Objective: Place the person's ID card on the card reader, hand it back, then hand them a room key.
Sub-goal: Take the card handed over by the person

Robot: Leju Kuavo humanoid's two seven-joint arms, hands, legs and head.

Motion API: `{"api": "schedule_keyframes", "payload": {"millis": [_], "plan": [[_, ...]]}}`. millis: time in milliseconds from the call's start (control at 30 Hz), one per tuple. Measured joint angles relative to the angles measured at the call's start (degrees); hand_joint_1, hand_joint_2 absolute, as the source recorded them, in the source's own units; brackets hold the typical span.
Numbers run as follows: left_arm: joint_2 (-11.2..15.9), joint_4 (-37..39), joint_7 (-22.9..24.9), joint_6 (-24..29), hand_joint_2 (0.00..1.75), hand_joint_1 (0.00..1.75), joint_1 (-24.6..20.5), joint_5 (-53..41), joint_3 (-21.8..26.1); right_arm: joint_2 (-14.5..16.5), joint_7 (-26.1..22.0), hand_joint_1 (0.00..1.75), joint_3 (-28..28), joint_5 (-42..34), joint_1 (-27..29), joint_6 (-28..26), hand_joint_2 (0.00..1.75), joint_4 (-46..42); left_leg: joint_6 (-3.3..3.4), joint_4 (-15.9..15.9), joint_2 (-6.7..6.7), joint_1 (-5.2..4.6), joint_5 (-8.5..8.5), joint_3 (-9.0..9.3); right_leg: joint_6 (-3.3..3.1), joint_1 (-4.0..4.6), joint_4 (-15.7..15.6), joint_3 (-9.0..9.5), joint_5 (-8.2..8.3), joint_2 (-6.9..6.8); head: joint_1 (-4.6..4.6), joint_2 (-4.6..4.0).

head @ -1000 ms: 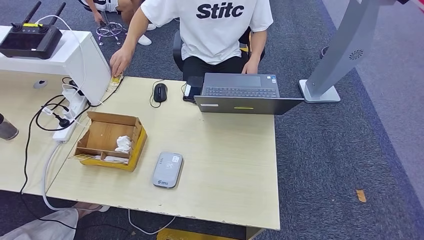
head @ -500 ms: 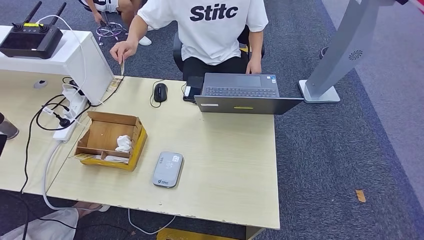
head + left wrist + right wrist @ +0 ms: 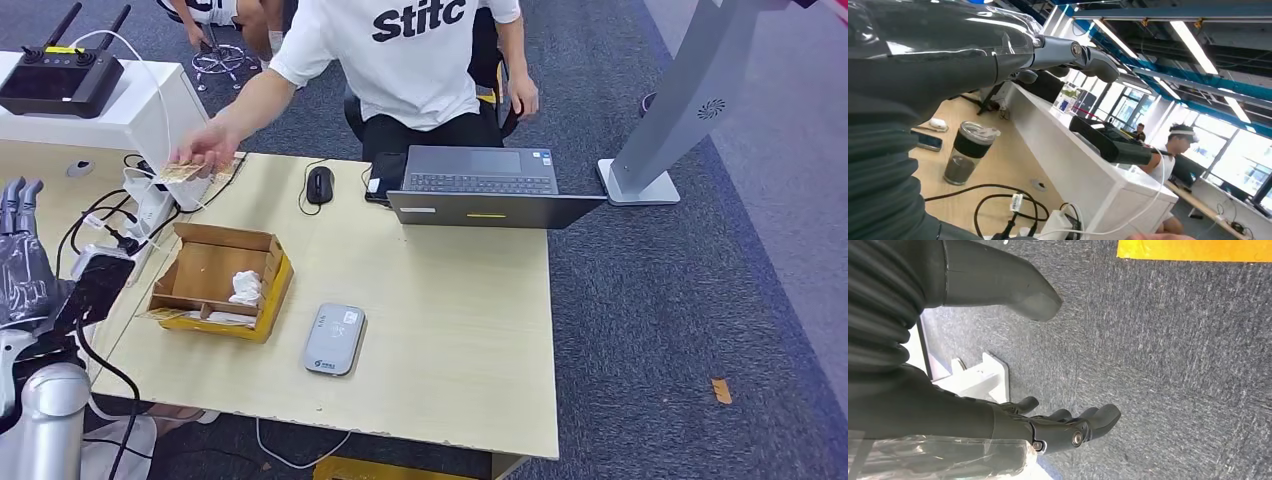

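The surface (image 3: 450, 330) carries the grey card reader (image 3: 335, 339) near its front edge; at the far left a person's hand (image 3: 205, 150) holds out the ID card (image 3: 180, 172), a thin tan rectangle, likely light, stiff and slick, best pinched by its free edge; the left hand (image 3: 22, 265) lowers nearby, fingers spread, empty; the right hand (image 3: 1048, 432) hangs open over carpet.
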Motion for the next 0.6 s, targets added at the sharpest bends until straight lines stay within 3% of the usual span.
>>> {"api": "schedule_keyframes", "payload": {"millis": [167, 600], "plan": [[-1.3, -1.3, 0.9, -1.3, 1.75, 0.0, 0.3, -1.7, -7.1, 0.0, 0.2, 0.0, 0.7, 0.4, 0.4, 0.1, 1.75, 0.1, 0.0, 0.0, 0.02, 0.02, 0.0, -0.01, -0.01, 0.03, 0.0, -0.01, -0.01, 0.01, -0.01, 0.0], [-2.3, -2.5, 2.3, 0.5, 1.75, 0.0, 1.3, -6.1, -12.6, 0.0, -0.1, 0.0, 0.9, 1.0, 0.8, 0.8, 1.75, 0.1, 0.0, 0.0, 0.02, 0.01, 0.0, -0.02, -0.01, 0.03, 0.0, -0.01, -0.01, 0.0, -0.01, 0.0]]}}
